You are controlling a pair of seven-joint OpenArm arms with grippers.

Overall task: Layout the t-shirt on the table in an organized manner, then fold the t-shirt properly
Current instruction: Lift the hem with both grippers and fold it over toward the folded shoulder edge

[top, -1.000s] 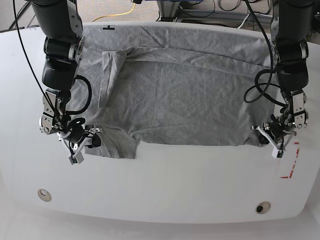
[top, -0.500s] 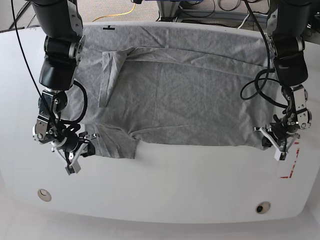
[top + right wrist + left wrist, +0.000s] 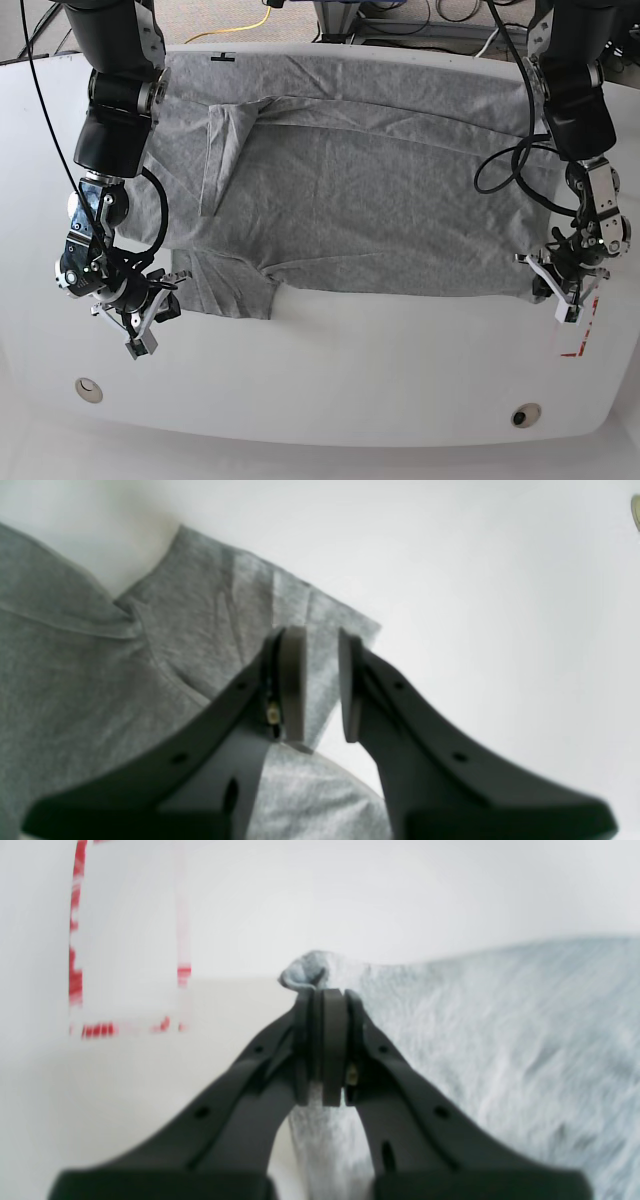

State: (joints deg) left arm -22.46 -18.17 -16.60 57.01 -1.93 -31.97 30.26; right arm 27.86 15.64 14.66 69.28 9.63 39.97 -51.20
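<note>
1. The grey t-shirt [image 3: 360, 190] lies spread out flat on the white table [image 3: 330, 380], with its plain side up.
2. One short sleeve [image 3: 228, 285] sticks out toward the front edge of the table.
3. The left gripper [image 3: 322, 1005] is pinched tight on a corner of the t-shirt's edge, and a small bunch of cloth pokes up above its tips.
4. That corner sits near the red tape rectangle [image 3: 80, 950] on the table.
5. The right gripper [image 3: 320, 680] hangs over the sleeve with a small gap between its jaws; it holds nothing.
6. In the base view, the right gripper sits just beside the sleeve's outer edge.
7. Two round grommets [image 3: 88, 389] sit near the table's front edge.
</note>
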